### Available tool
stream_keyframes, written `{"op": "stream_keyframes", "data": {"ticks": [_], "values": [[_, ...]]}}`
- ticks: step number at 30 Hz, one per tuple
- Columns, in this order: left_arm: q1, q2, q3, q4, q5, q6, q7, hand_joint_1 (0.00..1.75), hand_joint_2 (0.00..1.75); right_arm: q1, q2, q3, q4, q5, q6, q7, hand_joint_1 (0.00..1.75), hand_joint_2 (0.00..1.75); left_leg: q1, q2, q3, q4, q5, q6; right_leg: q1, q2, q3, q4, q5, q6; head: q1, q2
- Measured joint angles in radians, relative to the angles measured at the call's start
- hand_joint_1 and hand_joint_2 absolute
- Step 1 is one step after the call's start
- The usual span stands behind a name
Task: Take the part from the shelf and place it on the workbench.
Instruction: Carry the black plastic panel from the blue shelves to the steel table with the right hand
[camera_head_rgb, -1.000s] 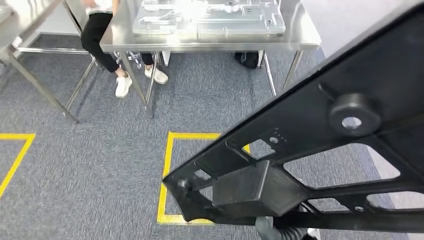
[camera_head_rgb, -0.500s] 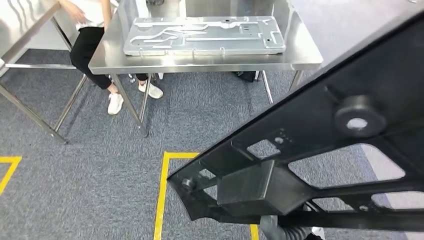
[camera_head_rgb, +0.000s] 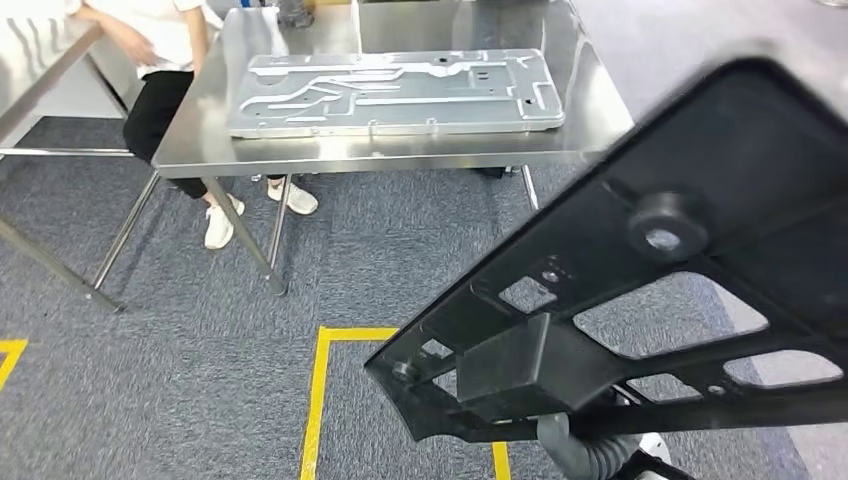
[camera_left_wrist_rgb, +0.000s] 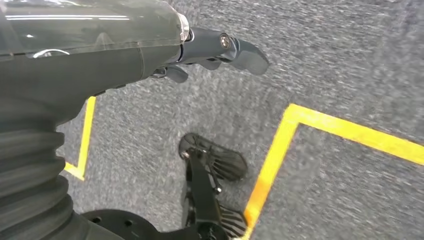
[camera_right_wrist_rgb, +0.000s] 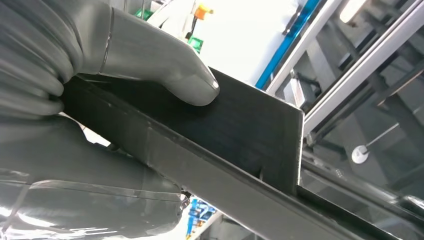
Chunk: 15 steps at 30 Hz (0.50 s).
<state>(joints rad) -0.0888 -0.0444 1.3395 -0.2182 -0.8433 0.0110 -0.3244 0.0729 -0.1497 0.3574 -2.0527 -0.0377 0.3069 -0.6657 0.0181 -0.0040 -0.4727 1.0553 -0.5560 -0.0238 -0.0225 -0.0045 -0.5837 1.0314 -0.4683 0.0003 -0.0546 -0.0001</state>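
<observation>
- Head view: a big black part with open cut-outs, a round boss with a hole and a block-like piece on its near end is held up close to the camera, on the right side of the picture, above the grey carpet floor. It touches neither the floor nor any desk.
- Head view: farther ahead stands a steel desk, and a flat silver metal plate with grooves lies on its top. The part is well apart from this desk.
- Head view: a person in a white top, black trousers and white shoes sits at the left end of the desk. Yellow tape lines mark a square on the carpet under the part.
- Left wrist view: the left hand hangs over the carpet and holds nothing. Its dark fingers are lightly bent and apart. Yellow tape runs over the carpet below it.
- Right wrist view: the right hand grips the part by a flat edge. The thick grey thumb presses on the broad black face, and the rest of the hand lies on the other side of the edge, so the fingers are clamped on the part. A blurred metal frame is behind it.
</observation>
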Motion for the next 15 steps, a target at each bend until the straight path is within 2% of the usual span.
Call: {"op": "stream_keyframes", "data": {"ticks": [1, 4, 5, 6, 8, 9, 10, 12, 14, 15], "values": [[-0.001, 0.0, 0.0, 0.0, 0.002, 0.001, 0.0, 0.0, 1.75, 0.004, 0.0, 0.0, 0.0, 0.006, -0.003, 0.0, 1.75, 1.75, 0.001, 0.0, -0.023, 0.043, -0.019, -0.002, 0.0, 0.0, 0.008, -0.001, -0.004, -0.005, 0.0, 0.0], [0.0, -0.002, 0.001, 0.0, 0.007, 0.002, 0.0, 0.0, 1.75, 0.016, 0.001, 0.003, 0.0, 0.022, -0.02, 0.0, 1.75, 1.75, 0.001, 0.0, -0.142, 0.219, -0.094, -0.004, 0.007, 0.003, 0.023, -0.002, -0.022, -0.015, 0.0, 0.0], [0.003, -0.002, 0.001, 0.0, 0.007, 0.002, -0.001, 0.0, 1.75, 0.019, 0.001, 0.005, 0.0, 0.024, -0.025, 0.0, 1.75, 1.75, 0.001, 0.0, -0.168, 0.24, -0.096, -0.001, 0.01, 0.005, 0.03, -0.002, -0.028, -0.016, 0.0, 0.0], [0.005, -0.002, 0.001, 0.0, 0.007, 0.002, -0.001, 0.0, 1.75, 0.021, 0.001, 0.007, 0.0, 0.025, -0.029, 0.0, 1.75, 1.75, 0.0, 0.0, -0.176, 0.221, -0.072, 0.004, 0.013, 0.007, 0.039, -0.002, -0.036, -0.016, 0.0, 0.0], [0.008, -0.002, 0.002, 0.0, 0.007, 0.002, -0.003, 0.0, 1.75, 0.021, 0.001, 0.009, 0.001, 0.026, -0.037, 0.0, 1.75, 1.75, -0.004, 0.0, -0.15, 0.104, 0.023, 0.018, 0.016, 0.009, 0.06, -0.003, -0.051, -0.015, 0.0, 0.0], [0.008, -0.002, 0.002, 0.0, 0.007, 0.002, -0.003, 0.0, 1.75, 0.02, 0.001, 0.01, 0.003, 0.026, -0.041, 0.0, 1.75, 1.75, -0.009, 0.001, -0.137, 0.052, 0.048, 0.024, 0.017, 0.009, 0.07, -0.003, -0.058, -0.012, 0.0, 0.0], [0.008, -0.002, 0.003, 0.0, 0.007, 0.002, -0.004, 0.0, 1.75, 0.019, 0.001, 0.012, 0.005, 0.026, -0.046, 0.0, 1.75, 1.75, -0.014, 0.001, -0.129, 0.02, 0.051, 0.03, 0.017, 0.01, 0.075, -0.005, -0.064, -0.007, 0.0, 0.0], [0.011, -0.002, 0.004, 0.0, 0.007, 0.002, -0.005, 0.0, 1.75, 0.015, 0.0, 0.014, 0.01, 0.024, -0.051, 0.0, 1.75, 1.75, -0.02, -0.001, -0.126, 0.003, 0.035, 0.042, 0.018, 0.012, 0.085, -0.003, -0.067, 0.007, 0.0, 0.0], [0.013, -0.002, 0.004, 0.0, 0.007, 0.001, -0.007, 0.0, 1.75, 0.009, -0.002, 0.016, 0.014, 0.022, -0.052, 0.0, 1.75, 1.75, -0.017, -0.003, -0.103, -0.015, 0.061, 0.055, 0.018, 0.012, 0.094, 0.013, -0.069, 0.021, 0.0, 0.0], [0.012, -0.003, 0.004, 0.0, 0.007, 0.001, -0.008, 0.0, 1.75, 0.003, -0.004, 0.017, 0.015, 0.02, -0.051, 0.0, 1.75, 1.75, -0.014, -0.003, -0.091, -0.021, 0.07, 0.059, 0.018, 0.011, 0.087, 0.037, -0.076, 0.026, 0.0, 0.0]]}}
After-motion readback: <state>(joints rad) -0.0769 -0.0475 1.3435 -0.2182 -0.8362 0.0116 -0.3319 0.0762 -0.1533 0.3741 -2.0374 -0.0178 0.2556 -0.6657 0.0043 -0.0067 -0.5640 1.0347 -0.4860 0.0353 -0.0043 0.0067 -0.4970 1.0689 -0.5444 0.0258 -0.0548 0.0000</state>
